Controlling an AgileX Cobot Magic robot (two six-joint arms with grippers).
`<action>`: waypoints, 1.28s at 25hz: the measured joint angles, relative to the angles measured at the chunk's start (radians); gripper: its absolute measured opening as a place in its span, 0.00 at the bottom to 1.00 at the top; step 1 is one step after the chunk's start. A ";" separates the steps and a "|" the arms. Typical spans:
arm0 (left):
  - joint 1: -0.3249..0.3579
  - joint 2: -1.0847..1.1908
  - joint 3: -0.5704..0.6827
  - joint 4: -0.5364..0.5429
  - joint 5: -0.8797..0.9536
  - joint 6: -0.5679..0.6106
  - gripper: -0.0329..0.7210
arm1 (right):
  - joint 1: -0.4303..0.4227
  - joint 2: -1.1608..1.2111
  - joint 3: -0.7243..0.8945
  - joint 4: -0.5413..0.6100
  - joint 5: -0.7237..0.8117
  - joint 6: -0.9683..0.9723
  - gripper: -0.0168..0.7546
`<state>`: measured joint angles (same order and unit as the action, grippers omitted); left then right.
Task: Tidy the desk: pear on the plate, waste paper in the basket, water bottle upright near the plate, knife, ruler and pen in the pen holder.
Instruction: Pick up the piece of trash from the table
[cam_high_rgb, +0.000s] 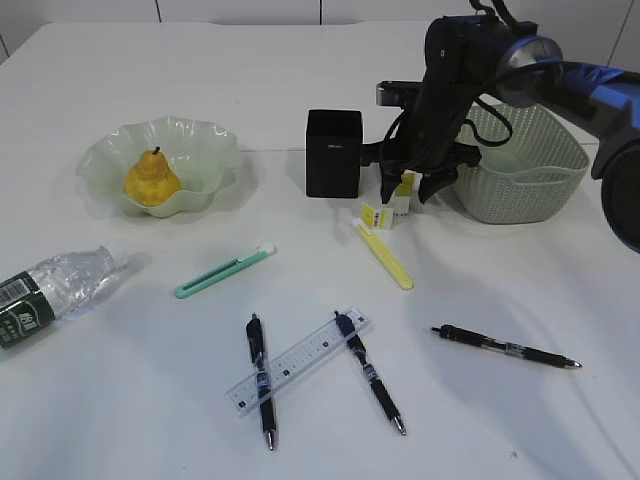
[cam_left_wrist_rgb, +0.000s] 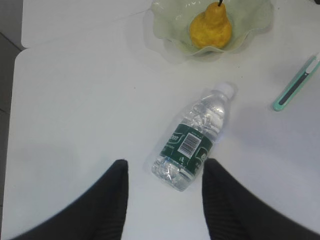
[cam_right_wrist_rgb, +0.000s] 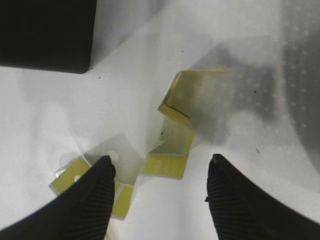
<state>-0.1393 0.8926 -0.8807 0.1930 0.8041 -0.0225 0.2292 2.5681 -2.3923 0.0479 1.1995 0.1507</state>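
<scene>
I have the right pincer (cam_high_rgb: 408, 192) lowered between the pen holder (cam_high_rgb: 334, 152) and the basket (cam_high_rgb: 527, 163) near the far edge of the worktop (cam_high_rgb: 500, 420), its jaws spread apart with nothing gripped; in the right wrist view the waste paper (cam_right_wrist_rgb: 172, 132), folded yellow and white scraps, stands on its edges on the worktop between the two fingers (cam_right_wrist_rgb: 100, 200), one scrap just beside the left-hand finger; I cannot tell whether it touches. My left pincer (cam_left_wrist_rgb: 165, 192) hangs open over the near left part of the worktop, its fingers either side of the base of the water bottle (cam_left_wrist_rgb: 194, 140), which lies on its side with the cap pointing toward the plate (cam_high_rgb: 205, 150); the fingers do not hold it. The pear (cam_high_rgb: 151, 180) sits in the plate toward the far left edge. A green knife (cam_high_rgb: 225, 272) lies out in the middle; toward the near edge the ruler (cam_high_rgb: 300, 362) rests slanted across one pen (cam_high_rgb: 261, 380) and against a second pen (cam_high_rgb: 368, 371); a third pen (cam_high_rgb: 505, 347) lies toward the right edge; a yellow strip (cam_high_rgb: 384, 256) lies just beside the scraps.
</scene>
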 joint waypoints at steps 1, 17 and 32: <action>0.000 0.000 0.000 0.000 0.000 0.000 0.50 | 0.000 0.000 0.000 0.000 0.000 0.000 0.59; 0.000 0.000 0.000 0.000 -0.001 0.000 0.50 | 0.002 0.027 -0.002 0.000 0.006 0.002 0.59; 0.000 0.000 0.000 0.000 -0.001 0.000 0.50 | 0.002 0.029 -0.002 0.000 -0.016 0.002 0.58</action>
<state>-0.1393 0.8926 -0.8807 0.1930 0.8032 -0.0225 0.2311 2.5968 -2.3944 0.0479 1.1834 0.1528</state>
